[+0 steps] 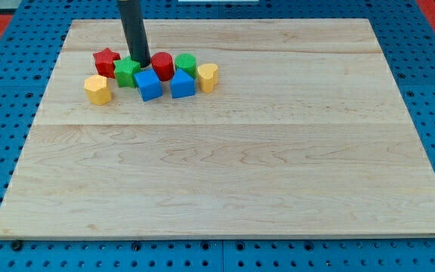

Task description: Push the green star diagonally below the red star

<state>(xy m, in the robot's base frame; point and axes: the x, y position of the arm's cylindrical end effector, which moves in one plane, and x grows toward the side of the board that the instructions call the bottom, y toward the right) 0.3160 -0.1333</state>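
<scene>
The green star point(127, 72) lies on the wooden board point(225, 166) near the view's top left, just right of and slightly below the red star point(106, 61), touching it. My tip point(141, 62) stands at the green star's upper right edge, between it and the red cylinder point(162, 66). The rod rises out of the view's top.
A blue cube point(149, 85) lies right below the green star. A second blue block point(182, 85), a green cylinder point(186, 65) and a yellow heart point(207, 77) crowd to the right. A yellow hexagon point(97, 89) lies lower left of the green star.
</scene>
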